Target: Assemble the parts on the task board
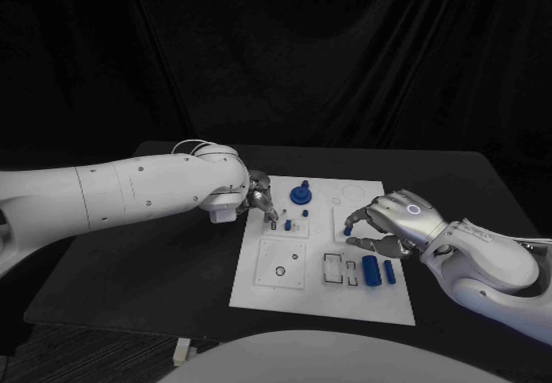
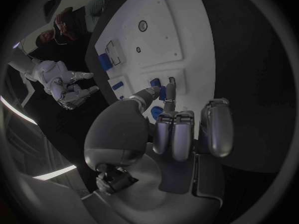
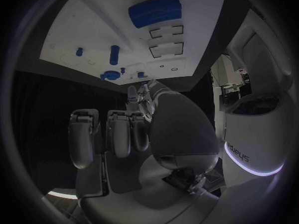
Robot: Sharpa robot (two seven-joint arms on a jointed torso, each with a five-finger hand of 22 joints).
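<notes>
The white task board (image 1: 267, 291) (image 2: 187, 40) (image 3: 74, 25) lies mid-table. My left hand (image 1: 260, 198) (image 2: 168, 129) reaches over the board's far left part, its thumb and a finger closed beside a small blue peg (image 1: 288, 225) (image 2: 163, 92) that stands there. A round blue part with a knob (image 1: 301, 194) (image 2: 156, 113) (image 3: 111, 75) sits just beyond it. My right hand (image 1: 391, 225) (image 3: 143, 124) (image 2: 65, 87) hovers over the board's right side and holds nothing.
A blue block (image 1: 370, 269) (image 3: 154, 12) (image 2: 103, 60) and a slim blue bar (image 1: 390, 272) lie on the board's near right corner, beside empty rectangular slots (image 1: 333, 267). A square plate with a hole (image 1: 280, 263) takes up the near left.
</notes>
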